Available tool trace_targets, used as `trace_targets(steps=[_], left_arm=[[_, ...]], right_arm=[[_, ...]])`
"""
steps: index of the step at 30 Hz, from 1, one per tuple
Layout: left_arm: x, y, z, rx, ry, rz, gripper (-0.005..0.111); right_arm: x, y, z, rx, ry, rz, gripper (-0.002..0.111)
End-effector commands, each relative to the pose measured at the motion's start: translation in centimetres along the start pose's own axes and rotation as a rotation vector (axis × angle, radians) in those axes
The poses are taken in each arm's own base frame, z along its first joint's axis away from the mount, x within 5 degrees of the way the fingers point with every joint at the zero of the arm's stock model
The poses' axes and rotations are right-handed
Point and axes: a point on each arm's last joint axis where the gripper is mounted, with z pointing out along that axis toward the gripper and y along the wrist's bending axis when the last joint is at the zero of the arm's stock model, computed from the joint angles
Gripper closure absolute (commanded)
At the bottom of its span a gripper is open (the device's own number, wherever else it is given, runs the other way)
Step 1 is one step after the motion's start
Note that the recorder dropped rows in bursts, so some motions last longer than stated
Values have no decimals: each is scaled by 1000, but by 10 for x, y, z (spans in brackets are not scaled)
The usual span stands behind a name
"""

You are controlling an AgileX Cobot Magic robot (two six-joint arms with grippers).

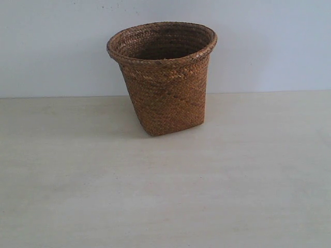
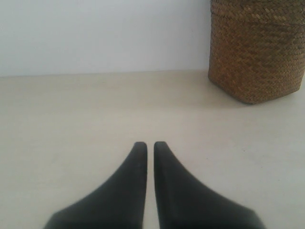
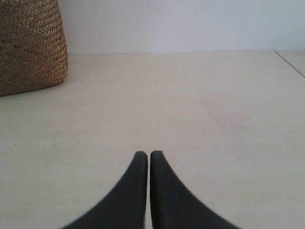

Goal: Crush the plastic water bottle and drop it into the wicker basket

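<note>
The brown woven wicker basket (image 1: 165, 88) stands upright toward the far edge of the pale wooden bench (image 1: 165, 206). The plastic water bottle shows in no view, and the basket's depths are hidden. The left claw (image 2: 146, 145) and right claw (image 3: 143, 155) hover clenched and empty, flanking it. Any careless sweep risks toppling the light basket.

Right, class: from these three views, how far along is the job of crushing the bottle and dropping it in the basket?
Done: cannot be confirmed; no bottle shows in any view, and the floor of the wicker basket is hidden, so it may or may not lie inside. In hand: nothing; the left pincer and right pincer are shut and empty. Left: depends on that hidden floor.
</note>
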Motion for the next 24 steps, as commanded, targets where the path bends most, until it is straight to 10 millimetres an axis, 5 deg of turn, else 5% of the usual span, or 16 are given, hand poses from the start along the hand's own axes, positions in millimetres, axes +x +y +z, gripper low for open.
trace_targets(steps=[1, 24], left_arm=[[0, 0, 0, -3, -3, -7, 102], [0, 0, 0, -3, -3, -7, 102]], right_arm=[[0, 0, -1, 6, -4, -7, 108], [-1, 0, -1, 5, -9, -3, 108]])
